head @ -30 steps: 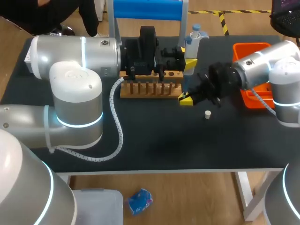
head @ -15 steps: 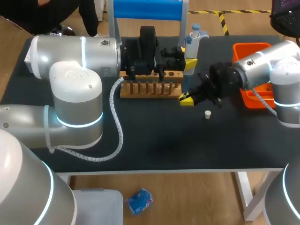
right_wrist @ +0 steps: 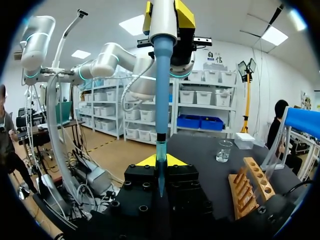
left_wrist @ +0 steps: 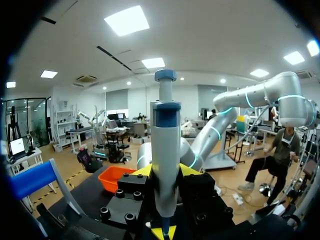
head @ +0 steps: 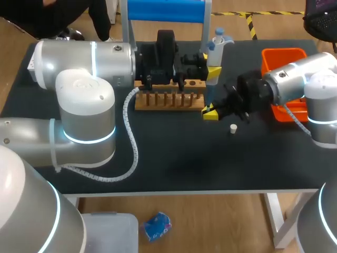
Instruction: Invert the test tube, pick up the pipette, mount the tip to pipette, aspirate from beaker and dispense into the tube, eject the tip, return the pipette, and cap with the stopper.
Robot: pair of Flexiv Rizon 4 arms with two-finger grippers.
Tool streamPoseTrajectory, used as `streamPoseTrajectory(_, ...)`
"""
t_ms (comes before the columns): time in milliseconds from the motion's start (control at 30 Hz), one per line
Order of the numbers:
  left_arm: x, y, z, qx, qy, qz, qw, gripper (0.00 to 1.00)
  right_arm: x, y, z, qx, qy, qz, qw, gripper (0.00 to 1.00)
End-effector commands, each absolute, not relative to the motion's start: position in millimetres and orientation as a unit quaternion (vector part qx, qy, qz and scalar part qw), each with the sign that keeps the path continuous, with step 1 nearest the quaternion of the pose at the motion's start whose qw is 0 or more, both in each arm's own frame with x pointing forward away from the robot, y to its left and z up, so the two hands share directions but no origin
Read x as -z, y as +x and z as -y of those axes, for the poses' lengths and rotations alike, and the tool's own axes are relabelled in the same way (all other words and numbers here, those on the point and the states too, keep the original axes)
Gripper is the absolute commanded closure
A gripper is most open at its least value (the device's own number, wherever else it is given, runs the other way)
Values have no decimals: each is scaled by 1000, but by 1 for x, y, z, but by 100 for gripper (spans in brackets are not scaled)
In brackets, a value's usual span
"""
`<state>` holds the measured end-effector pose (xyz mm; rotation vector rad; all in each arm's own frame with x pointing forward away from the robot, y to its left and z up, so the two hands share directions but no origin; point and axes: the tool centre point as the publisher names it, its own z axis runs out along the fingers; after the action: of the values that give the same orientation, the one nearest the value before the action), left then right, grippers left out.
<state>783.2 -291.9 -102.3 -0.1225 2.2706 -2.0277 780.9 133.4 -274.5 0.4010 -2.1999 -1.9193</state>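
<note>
The left arm comes in across the back of the tabletop, and its left hand is clamped on the body of the pipette, one yellow-tipped finger on each side. It holds the pipette upright with the plunger end at the top, just past the right end of the wooden rack. In the left wrist view the pipette's white and blue body stands straight up between that hand's fingers, and the other arm's black hand block sits close behind it. The right arm comes in from the right, and its right hand is held well above the tabletop, directly under the pipette. In the right wrist view the pipette's blue shaft comes down from the left hand and ends in a clear pipette tip. The tip runs into the seam where the right hand's yellow ends meet, so this hand is drawn narrow, with its fingers closed on the tip from both sides. A small white stopper lies on the dark tabletop near the right hand and a little toward the front edge, apart from it. An orange bin stands at the right side, partly behind the right arm. From the right wrist, a glass beaker stands on the tabletop beyond the rack, with a small white box just beside it.
</note>
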Motion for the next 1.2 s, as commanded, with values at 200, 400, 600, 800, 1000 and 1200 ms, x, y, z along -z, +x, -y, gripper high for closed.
streamPoseTrajectory(200, 102, 783, 293, 665, -40, -744, 48, 100, 270, 783, -132, 643, 139, 747, 98, 100)
streamPoseTrajectory(400, 102, 783, 293, 665, -40, -744, 48, 100, 268, 783, -134, 636, 145, 752, 97, 100)
streamPoseTrajectory(600, 102, 783, 293, 665, -40, -744, 48, 100, 270, 784, -136, 645, 141, 745, 94, 100)
streamPoseTrajectory(800, 102, 783, 293, 665, -40, -744, 48, 100, 270, 783, -139, 657, 137, 736, 90, 100)
streamPoseTrajectory(1000, 102, 783, 293, 665, -40, -744, 48, 100, 268, 783, -141, 664, 137, 730, 86, 100)
streamPoseTrajectory(1200, 102, 783, 293, 665, -40, -744, 48, 100, 264, 785, -140, 665, 136, 729, 86, 100)
